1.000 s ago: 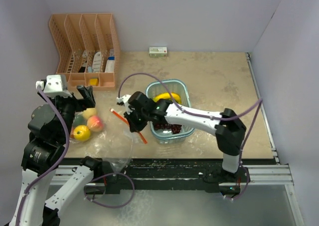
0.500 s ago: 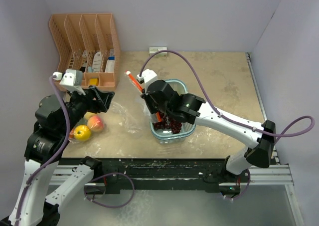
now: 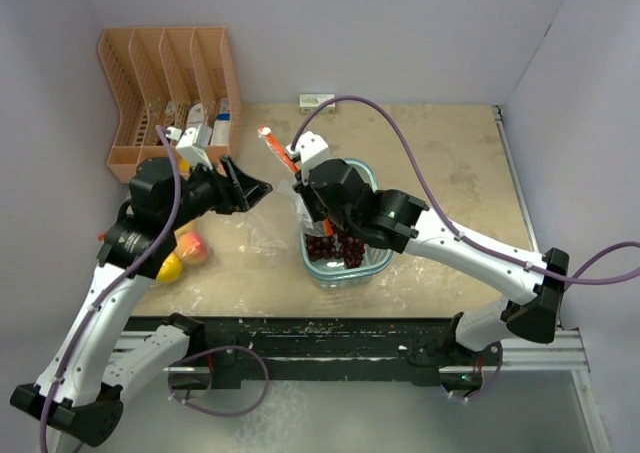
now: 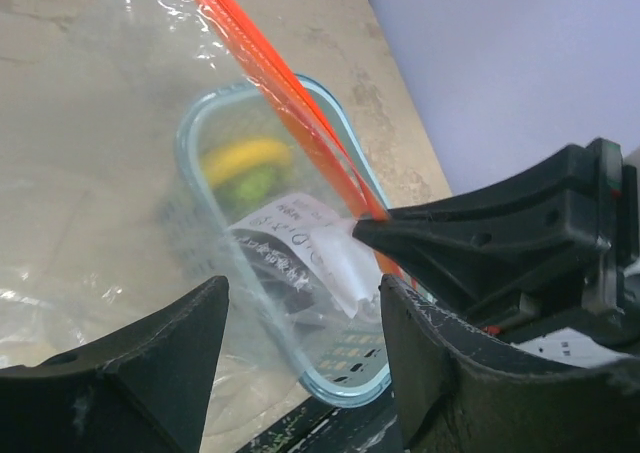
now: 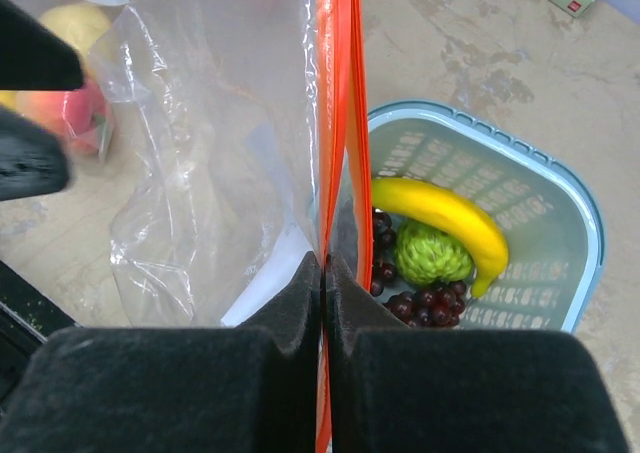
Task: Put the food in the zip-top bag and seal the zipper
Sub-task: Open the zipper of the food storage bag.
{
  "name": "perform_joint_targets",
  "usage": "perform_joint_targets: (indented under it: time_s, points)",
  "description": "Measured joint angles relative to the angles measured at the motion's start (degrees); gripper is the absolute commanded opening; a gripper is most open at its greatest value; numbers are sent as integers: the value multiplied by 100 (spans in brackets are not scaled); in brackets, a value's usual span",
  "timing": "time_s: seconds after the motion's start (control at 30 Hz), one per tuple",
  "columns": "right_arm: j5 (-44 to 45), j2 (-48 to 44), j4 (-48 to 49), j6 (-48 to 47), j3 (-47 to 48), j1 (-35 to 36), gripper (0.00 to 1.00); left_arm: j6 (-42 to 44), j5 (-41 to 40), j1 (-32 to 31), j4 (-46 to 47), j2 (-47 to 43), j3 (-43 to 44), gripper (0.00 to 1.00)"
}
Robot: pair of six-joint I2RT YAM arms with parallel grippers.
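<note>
Now we see the right hand [image 5: 323, 271] clenched on the thin orange-red zipper strip [image 5: 338, 93] of the crinkly clear plastic bag [image 5: 200, 173] at frame centre, the left hand [image 4: 300, 295] spread empty beside it.

Beige table [image 3: 440, 173] in view: orange rack [image 3: 170, 83] far left, small box [image 3: 317, 101] at the far edge, blue basket [image 3: 383, 263] in the middle. Near left, a peach [image 3: 193, 249] touches a yellow fruit [image 3: 170, 267], with the bag [image 3: 255, 238] trailing just beside them.

Pale lilac walls [image 3: 400, 33], mottled beige tabletop [image 3: 440, 163]
</note>
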Motion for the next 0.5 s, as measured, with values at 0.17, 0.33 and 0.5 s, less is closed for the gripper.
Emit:
perform_joint_targets:
  time_s: [0.17,0.33,0.5]
  points:
    - [-7,2,52,-98,0,42,0,-575,339,0,422,400,-72,66]
    - [-4,2,72,-179,0,103,0,-1034,483,0,767,664,-72,66]
    - [-2,2,81,-273,0,177,0,-1368,535,0,1084,844,-72,65]
